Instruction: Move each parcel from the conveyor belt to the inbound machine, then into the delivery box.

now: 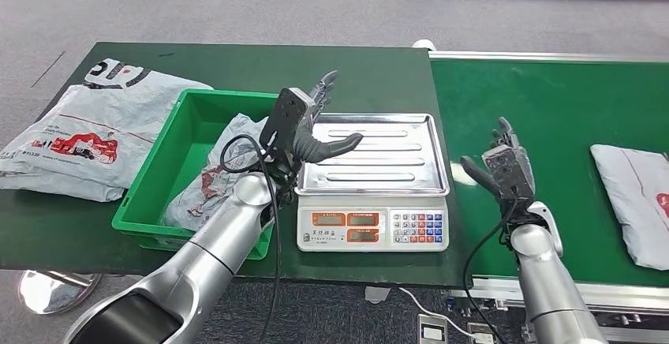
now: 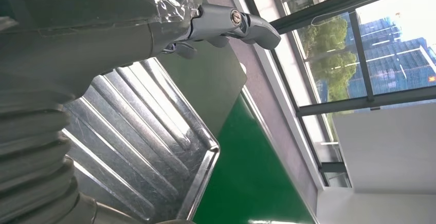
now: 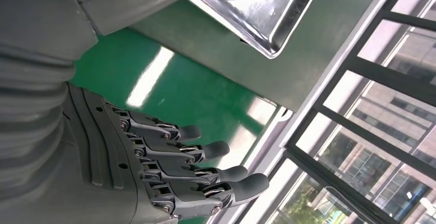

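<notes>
Your dark green table [image 1: 237, 64] fills the left and centre of the head view; the conveyor belt [image 1: 552, 115], brighter green, runs off the right edge beside it. On the far left of the table lies a grey parcel [image 1: 75, 143] with red and black print, flat and outside the bin; just right of it sits the green delivery box [image 1: 170, 151], and inside it you have a second crumpled grey parcel [image 1: 217, 174] resting against the right wall. At centre stands the inbound machine [image 1: 372, 190], a weighing scale with a ribbed steel tray [image 1: 379, 155] on top and a keypad face below; nothing lies on that tray. At the right edge of the frame a third parcel on the belt [image 1: 635, 202] lies flat, well apart from either hand.

Your left hand [image 1: 304, 127] hangs over the left edge of the steel tray, fingers spread and released, thumb pointing across the tray, holding nothing; the left wrist view shows the ribbed tray [image 2: 149, 142] close beneath it. Your right hand [image 1: 505, 166] sits upright over the belt's left portion, right of the scale; fingers [image 3: 205, 170] apart and nearly straight, empty.
</notes>
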You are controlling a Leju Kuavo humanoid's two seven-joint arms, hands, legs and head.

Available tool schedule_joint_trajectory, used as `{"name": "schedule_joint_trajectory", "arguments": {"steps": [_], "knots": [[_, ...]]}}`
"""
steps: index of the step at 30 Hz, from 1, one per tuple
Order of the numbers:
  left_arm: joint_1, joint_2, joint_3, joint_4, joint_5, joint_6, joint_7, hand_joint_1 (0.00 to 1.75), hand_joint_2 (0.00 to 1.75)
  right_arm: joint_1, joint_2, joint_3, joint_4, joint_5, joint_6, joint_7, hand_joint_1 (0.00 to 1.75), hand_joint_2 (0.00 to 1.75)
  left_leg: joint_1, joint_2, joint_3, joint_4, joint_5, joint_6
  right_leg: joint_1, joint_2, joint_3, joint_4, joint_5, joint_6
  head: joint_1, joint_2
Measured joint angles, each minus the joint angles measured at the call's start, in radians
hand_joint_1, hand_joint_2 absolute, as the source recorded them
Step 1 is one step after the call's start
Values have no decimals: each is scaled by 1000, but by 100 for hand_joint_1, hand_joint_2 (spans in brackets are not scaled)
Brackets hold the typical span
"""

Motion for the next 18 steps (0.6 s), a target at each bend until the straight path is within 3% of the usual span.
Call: {"name": "schedule_joint_trajectory", "arguments": {"steps": [2, 6, 12, 18], "knots": [[0, 0, -1, 0, 0, 0, 0, 0, 175, -1, -4, 0, 3, 22, -32, 7, 0, 175, 0, 0, 0, 0, 0, 0, 0, 0, 0, 0, 0, 0, 0, 0], [0, -1, -11, 4, 0, -2, -1, 0, 175, -1, -19, -9, 30, 112, -188, 19, 0, 175, 0, 0, 0, 0, 0, 0, 0, 0, -1, 0, 0, 0, 0, 0], [0, -8, -20, 24, 2, -6, -11, 0, 175, -12, -45, -92, 147, 268, -366, 12, 0, 175, -1, 0, 0, 0, 0, 0, -1, 0, 0, 0, 0, 0, 0, 0], [1, -7, -20, 45, 15, -4, -27, 0, 175, -34, -76, -168, 296, 478, -459, 70, 0, 175, -1, 0, 0, 0, 0, 0, -1, 0, 0, 0, 0, 0, 0, 0]]}}
